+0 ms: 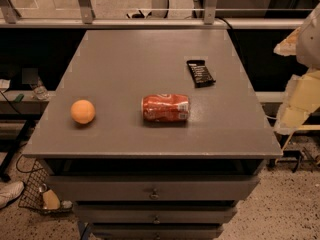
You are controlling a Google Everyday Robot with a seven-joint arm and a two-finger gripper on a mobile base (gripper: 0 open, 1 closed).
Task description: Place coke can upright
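Drawers (154, 189) with small knobs are being shown nearest, stacked under the front edge of the grey tabletop (125, 59), directly below the coke can (166, 108).

Over to the arm (311, 34). It is being held at the far right of the view, well to the right of the can and outside the tabletop's right edge, with its pale, cream-coloured parts being hung downward. The gripper (298, 104) is being made out there only as a pale shape, roughly level with the can and well apart from it. It is being held open.

The can itself is being seen lying on its side near the middle of the tabletop. Its length is being run left to right, with a white label patch at its right end and dents along its body.

Well to the left of the can, an orange (82, 111) is being rested on the same surface. Beyond the can and to its right, a black packet (200, 73) is being shown lying flat. Down on the floor, below and far left of the can, a wire basket (42, 196) and a white shoe (10, 193) are being glimpsed.
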